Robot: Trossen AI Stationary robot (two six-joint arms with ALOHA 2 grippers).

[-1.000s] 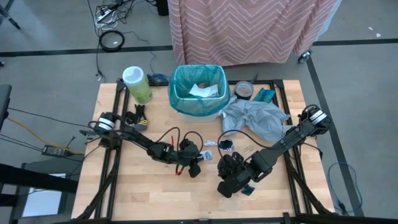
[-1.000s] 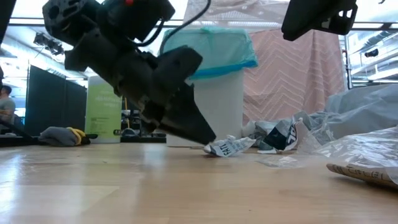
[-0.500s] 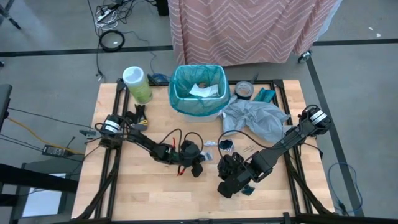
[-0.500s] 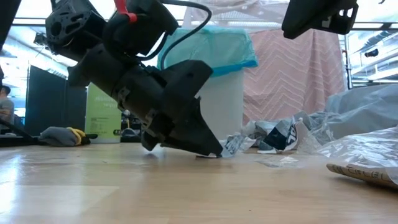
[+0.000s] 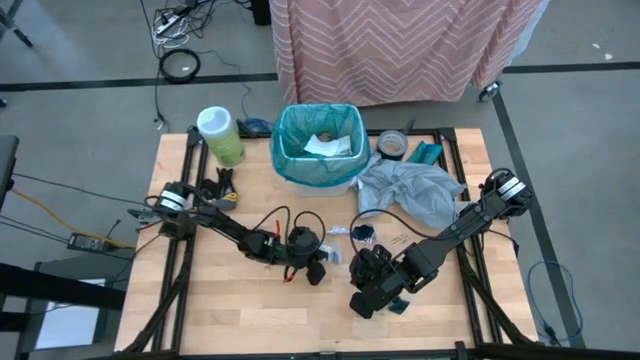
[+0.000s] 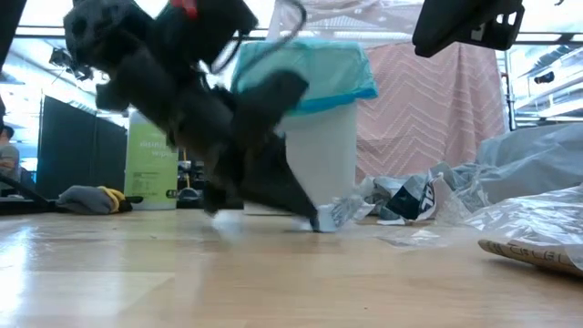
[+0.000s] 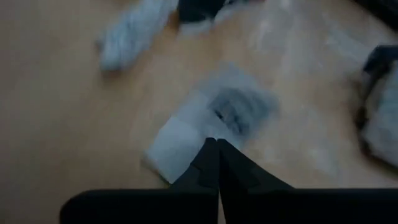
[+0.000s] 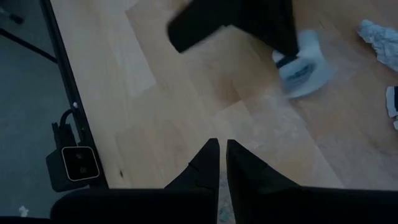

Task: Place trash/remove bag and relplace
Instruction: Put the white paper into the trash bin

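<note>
The left gripper (image 7: 217,144) is closed on a white paper wrapper (image 7: 205,121), pinched at its fingertips low on the table (image 5: 215,305). More trash (image 6: 405,199) lies just beyond the gripper, in front of the white bin (image 5: 318,180), which is lined with the teal bag (image 5: 285,140). The right gripper (image 8: 219,146) is held closed and empty nearby, above clear plastic on the wood.
</note>
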